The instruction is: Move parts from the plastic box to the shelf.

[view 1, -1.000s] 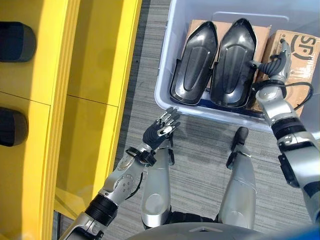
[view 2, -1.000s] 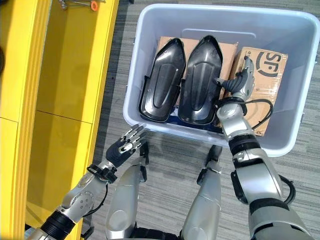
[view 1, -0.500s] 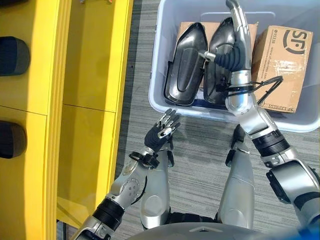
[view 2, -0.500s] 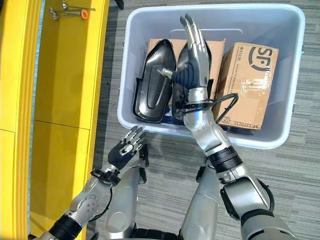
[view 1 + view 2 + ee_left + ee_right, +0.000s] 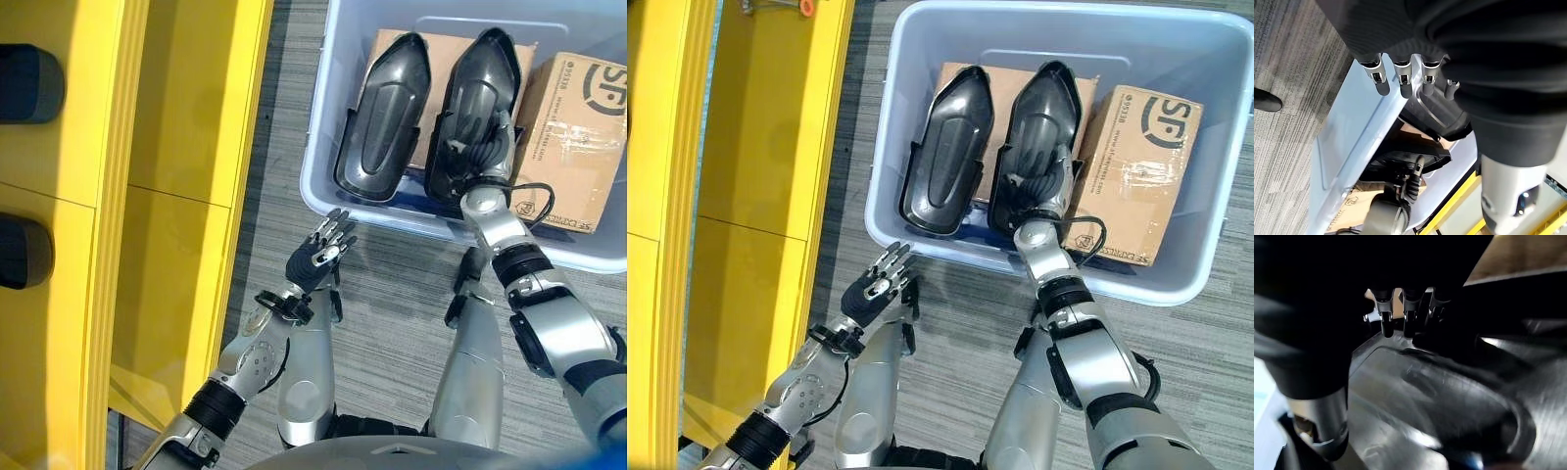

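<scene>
The right hand rests on the near end of the right-hand black part in the plastic box, fingers draped on it; its long axis runs away toward the far wall. The left hand hangs spread outside.

Bright, even light; right wrist view dark and blurred

It looks like a warehouse or a workshop store; a yellow metal shelf stands on grey striped carpet floor; a plastic box holds black moulded parts and a cardboard carton.
</scene>
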